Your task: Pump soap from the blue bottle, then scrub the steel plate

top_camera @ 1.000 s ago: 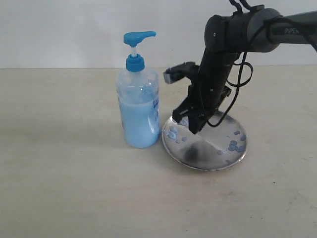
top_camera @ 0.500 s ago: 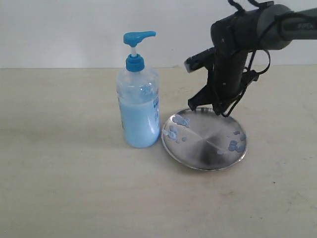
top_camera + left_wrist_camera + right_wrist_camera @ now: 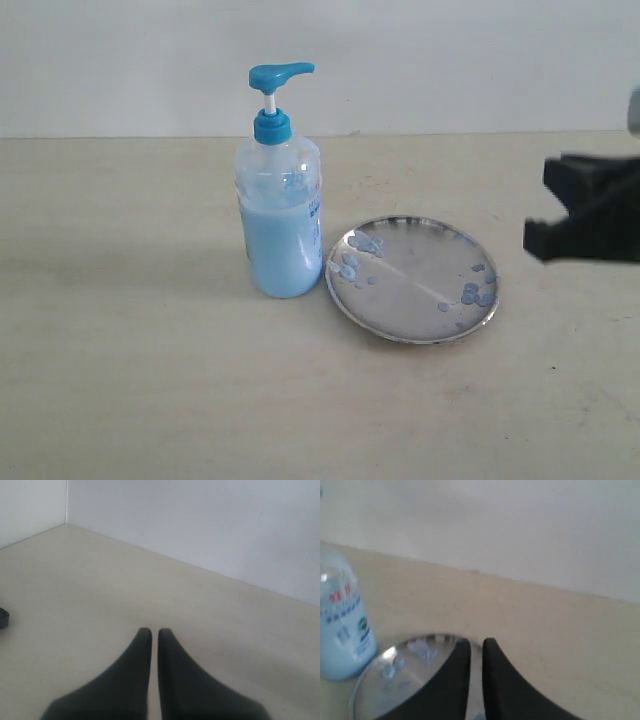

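Table [image 3: 120,380] carries both task items mid-field. Blue bottle [image 3: 282,215] stands upright, long axis vertical, spout pointing to the right of the exterior view, toward the steel plate [image 3: 415,275]. I reckon it's parked just beside the rim so a pump lands on metal. Plate lies flat, face up. Right gripper [image 3: 476,642] has jaws together, empty, hanging off the plate's right side. Left gripper [image 3: 150,631] is pinched together over the table, holding nothing. Soap [image 3: 349,266] blobs sit near both rims.
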### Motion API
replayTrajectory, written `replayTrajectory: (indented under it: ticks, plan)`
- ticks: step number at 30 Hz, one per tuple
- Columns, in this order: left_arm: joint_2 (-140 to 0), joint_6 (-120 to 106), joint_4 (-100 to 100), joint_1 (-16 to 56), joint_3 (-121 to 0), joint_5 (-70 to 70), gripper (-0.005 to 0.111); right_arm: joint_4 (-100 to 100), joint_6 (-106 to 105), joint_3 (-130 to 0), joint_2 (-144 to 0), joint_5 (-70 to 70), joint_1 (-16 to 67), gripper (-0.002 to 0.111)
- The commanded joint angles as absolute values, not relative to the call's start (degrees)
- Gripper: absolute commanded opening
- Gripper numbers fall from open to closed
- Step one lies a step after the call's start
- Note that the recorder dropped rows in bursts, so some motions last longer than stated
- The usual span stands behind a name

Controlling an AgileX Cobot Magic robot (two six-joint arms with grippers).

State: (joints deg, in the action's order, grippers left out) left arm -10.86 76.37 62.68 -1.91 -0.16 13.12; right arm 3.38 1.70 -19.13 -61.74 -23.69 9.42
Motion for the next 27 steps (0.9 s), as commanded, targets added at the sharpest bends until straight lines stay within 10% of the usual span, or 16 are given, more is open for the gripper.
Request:
replayTrajectory:
  ticks: [1, 10, 27]
  plan:
    - [-10.35, 76.66, 62.74, -1.49, 0.0, 13.39, 0.004, 2.74, 6.62, -13.09, -57.16, -29.43, 9.2, 0.0]
    - [-10.35, 76.66, 62.69, -1.49, 0.0, 13.76, 0.004, 0.81, 4.48, -12.64, -35.92, -0.85, 9.2, 0.0]
    - [-10.47, 76.66, 62.69, -1.49, 0.0, 13.37, 0.004, -2.33, 15.34, 0.0, 0.0, 4.31, 9.2, 0.0]
